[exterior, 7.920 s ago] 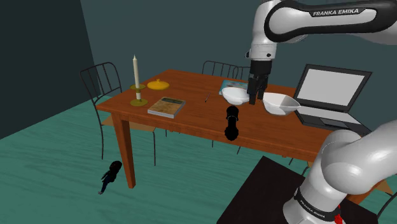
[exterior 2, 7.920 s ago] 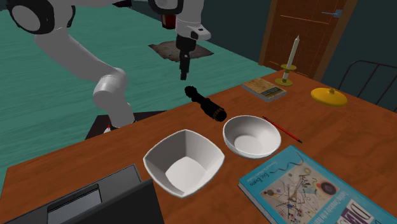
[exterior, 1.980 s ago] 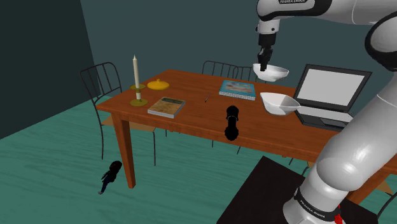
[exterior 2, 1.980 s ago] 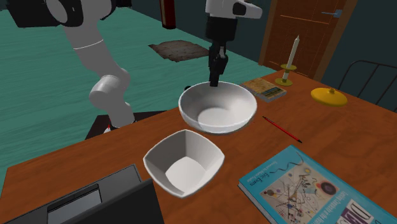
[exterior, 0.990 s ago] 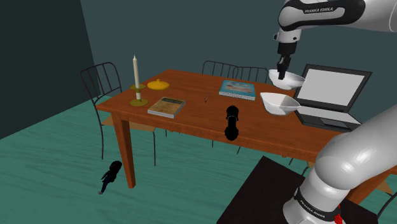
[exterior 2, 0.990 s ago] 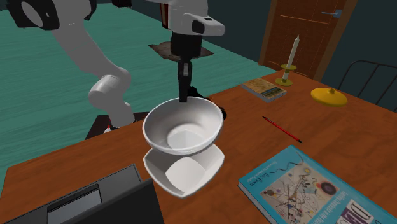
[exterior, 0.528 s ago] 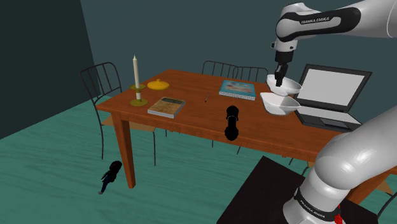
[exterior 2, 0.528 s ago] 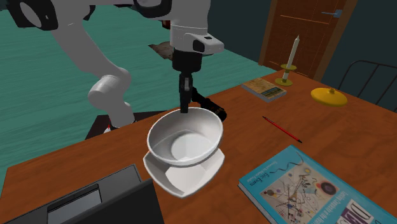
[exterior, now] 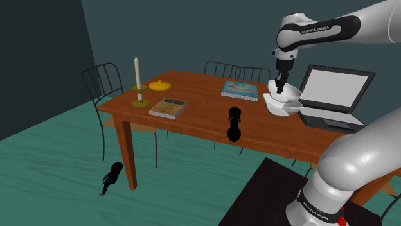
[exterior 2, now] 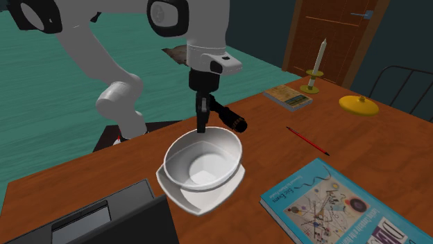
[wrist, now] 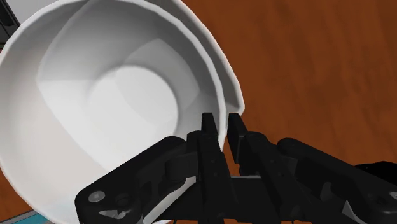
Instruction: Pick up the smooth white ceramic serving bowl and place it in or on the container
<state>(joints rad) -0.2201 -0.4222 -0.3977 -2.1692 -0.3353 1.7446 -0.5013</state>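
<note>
A smooth round white bowl [exterior 2: 205, 163] sits nested in a wider square-cornered white container dish [exterior 2: 198, 202] on a reddish-brown wooden table [exterior 2: 361, 152]. In the second exterior view, the all-black gripper [exterior 2: 202, 129] is clamped on the bowl's rim at 12 o'clock. The bowl seems slightly tilted, so letting go may rock it. Lifting before the fingers part fully would drag it out. From the bowl, a black cylindrical torch [exterior 2: 229, 118] lies at 1 o'clock just behind the fingers, a dark laptop [exterior 2: 104, 218] at 8 o'clock and a blue illustrated book [exterior 2: 326, 204] at 4 o'clock.

The gripper [exterior: 280, 84] holds the rim of the round white bowl [exterior: 289, 94], which sits in the squarish white container [exterior: 281, 109] beside the laptop [exterior: 334, 90].
</note>
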